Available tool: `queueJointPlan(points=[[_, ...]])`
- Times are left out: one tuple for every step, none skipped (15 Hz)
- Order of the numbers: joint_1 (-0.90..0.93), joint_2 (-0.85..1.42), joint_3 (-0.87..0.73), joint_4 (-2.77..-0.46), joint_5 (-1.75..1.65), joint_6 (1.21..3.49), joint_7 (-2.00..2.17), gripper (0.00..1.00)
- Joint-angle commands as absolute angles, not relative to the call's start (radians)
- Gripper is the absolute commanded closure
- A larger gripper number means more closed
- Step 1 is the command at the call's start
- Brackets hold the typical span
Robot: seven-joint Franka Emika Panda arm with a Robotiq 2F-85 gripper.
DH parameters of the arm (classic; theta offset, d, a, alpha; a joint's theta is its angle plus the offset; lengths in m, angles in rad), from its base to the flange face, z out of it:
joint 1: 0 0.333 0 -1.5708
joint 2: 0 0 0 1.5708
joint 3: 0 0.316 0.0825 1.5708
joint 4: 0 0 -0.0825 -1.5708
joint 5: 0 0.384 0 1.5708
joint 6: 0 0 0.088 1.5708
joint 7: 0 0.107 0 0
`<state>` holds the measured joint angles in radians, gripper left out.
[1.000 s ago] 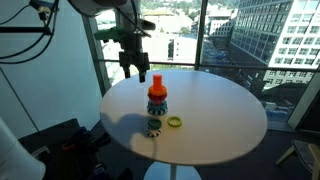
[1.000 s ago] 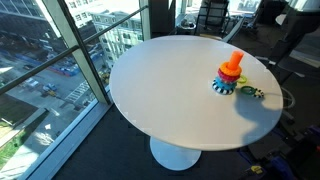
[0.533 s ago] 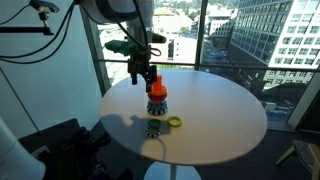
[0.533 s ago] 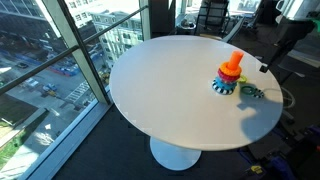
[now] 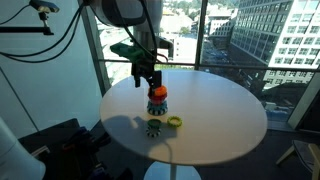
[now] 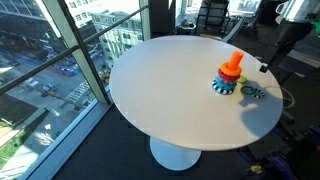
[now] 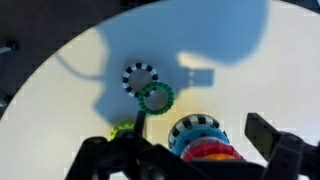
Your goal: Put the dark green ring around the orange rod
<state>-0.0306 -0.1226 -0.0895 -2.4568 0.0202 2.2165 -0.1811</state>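
Observation:
The orange rod (image 5: 157,94) stands on the round white table (image 5: 215,100), stacked with orange, red and blue rings; it also shows in an exterior view (image 6: 231,66) and low in the wrist view (image 7: 203,148). The dark green ring (image 7: 155,96) lies flat on the table beside the stack, touching a black-and-white checkered ring (image 7: 140,76). In both exterior views it is a small dark spot (image 5: 153,125) (image 6: 250,91). My gripper (image 5: 149,79) hangs open and empty beside the rod; in the wrist view (image 7: 200,127) its fingers straddle the stack.
A bright yellow-green ring (image 5: 175,122) lies near the dark one, partly hidden behind a finger in the wrist view (image 7: 120,129). The table edge is close behind the rings. Floor-to-ceiling windows (image 5: 240,35) stand beyond the table.
My gripper has moved across and down, nearer the rod but still beside it. The rings and the stack have not moved.

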Motion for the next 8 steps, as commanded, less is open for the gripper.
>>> queueJointPlan(points=[[-0.036, -0.117, -0.079, -2.453, 0.015, 2.208, -0.171, 0.0], [-0.038, -0.112, -0.078, -2.455, 0.009, 2.212, -0.156, 0.0], [-0.039, -0.1, -0.077, -2.457, 0.007, 2.214, -0.148, 0.0], [-0.039, -0.091, -0.077, -2.457, 0.008, 2.212, -0.145, 0.0], [-0.039, -0.078, -0.077, -2.456, 0.01, 2.211, -0.142, 0.0], [-0.04, -0.062, -0.077, -2.453, 0.01, 2.211, -0.136, 0.0], [-0.041, -0.049, -0.077, -2.452, 0.007, 2.214, -0.13, 0.0], [-0.042, -0.035, -0.077, -2.451, 0.002, 2.224, -0.126, 0.0]])
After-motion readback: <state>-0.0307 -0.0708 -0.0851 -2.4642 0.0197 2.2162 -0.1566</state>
